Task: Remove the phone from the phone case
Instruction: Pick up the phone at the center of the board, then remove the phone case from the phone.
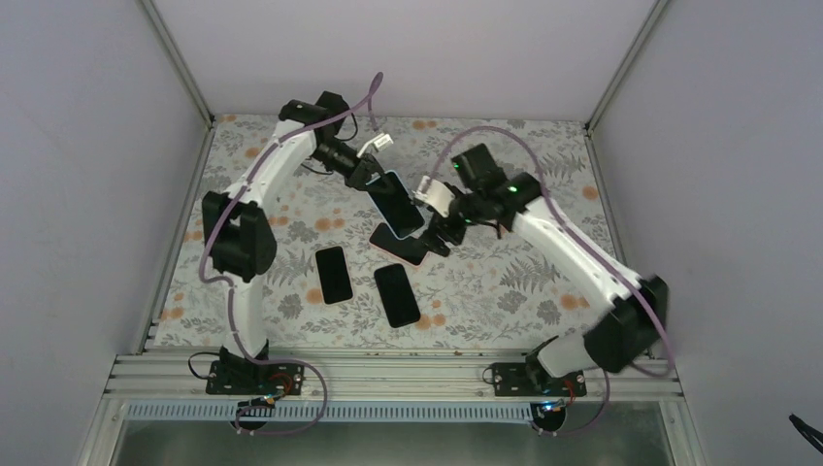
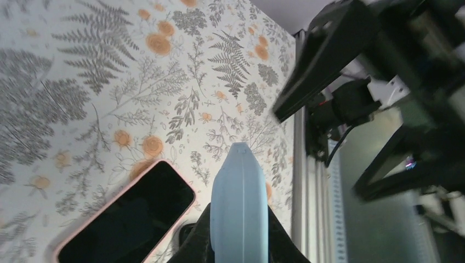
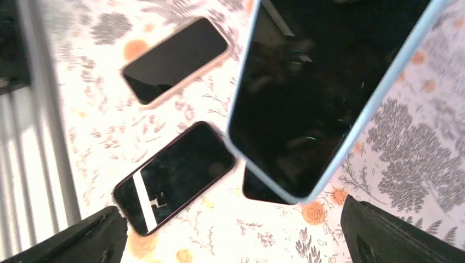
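Note:
The phone [image 3: 323,93] sits in a light blue phone case [image 1: 396,199], held tilted above the floral table. My left gripper [image 1: 374,180] is shut on it. In the left wrist view the case [image 2: 239,192] stands edge-on between the two black fingers of that gripper [image 2: 239,224]. The phone's dark screen faces my right gripper [image 3: 236,241], which is open just below the case's lower corner. Its fingers [image 3: 400,235] touch nothing. In the top view the right gripper [image 1: 434,225] hangs right beside the case's lower end.
Three more phones lie flat on the table: a pink-cased one [image 1: 333,274] partly under the lifted case, a dark one [image 1: 396,294] and a dark red-edged one [image 1: 400,243]. An aluminium rail [image 1: 388,374] runs along the near edge. Enclosure walls stand on three sides.

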Available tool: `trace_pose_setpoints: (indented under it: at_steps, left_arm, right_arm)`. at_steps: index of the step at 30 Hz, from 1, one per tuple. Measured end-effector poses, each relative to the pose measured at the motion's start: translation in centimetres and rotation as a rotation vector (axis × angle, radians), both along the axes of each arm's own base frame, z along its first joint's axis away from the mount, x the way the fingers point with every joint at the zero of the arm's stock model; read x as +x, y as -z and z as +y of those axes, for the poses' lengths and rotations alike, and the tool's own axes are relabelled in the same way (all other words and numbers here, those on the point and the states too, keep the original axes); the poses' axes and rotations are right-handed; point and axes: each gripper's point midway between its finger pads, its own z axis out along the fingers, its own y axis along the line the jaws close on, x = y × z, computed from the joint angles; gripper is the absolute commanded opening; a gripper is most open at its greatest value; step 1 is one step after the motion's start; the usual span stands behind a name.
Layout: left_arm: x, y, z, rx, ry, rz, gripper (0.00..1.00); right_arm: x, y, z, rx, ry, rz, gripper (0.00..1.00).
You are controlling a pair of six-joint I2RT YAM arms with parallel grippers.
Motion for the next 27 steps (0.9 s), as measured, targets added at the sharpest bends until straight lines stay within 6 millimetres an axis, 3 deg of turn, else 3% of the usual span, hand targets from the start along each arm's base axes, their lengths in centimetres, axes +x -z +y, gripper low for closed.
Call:
trace_pose_setpoints:
  at_steps: [3, 5, 7, 10, 16, 20, 27]
  left_arm:
    - [-1.5, -2.0, 0.4, 0.012, 0.045, -0.142, 0.02]
    - [-2.8, -3.2, 0.6, 0.022, 0.083, -0.235, 0.02]
    - [-4.0, -3.9, 0.5, 0.024, 0.124, -0.304, 0.02]
    - [-5.5, -4.0, 0.2, 0.036, 0.168, -0.379, 0.02]
    - [-7.3, -1.6, 0.9, 0.119, 0.168, -0.557, 0.02]
    - [-7.5, -2.5, 1.1, 0.119, 0.15, -0.658, 0.02]
    - [-7.0, -4.0, 0.6, 0.089, 0.141, -0.716, 0.02]
  right_arm:
    - [-2.7, -3.4, -2.0, 0.07, -0.073, -0.081, 0.82]
    - [-3.3, -5.2, -2.9, 0.118, -0.101, -0.124, 0.79]
    - [-3.2, -5.7, -3.5, 0.141, -0.113, -0.13, 0.78]
    - [-2.7, -4.4, -3.5, 0.14, -0.131, -0.084, 0.76]
    - [-2.6, -1.5, -2.9, 0.146, -0.155, -0.017, 0.74]
    - [-2.2, -0.9, -2.7, 0.161, -0.162, -0.017, 0.72]
    - [-0.8, 2.5, -2.0, 0.136, -0.168, 0.043, 0.62]
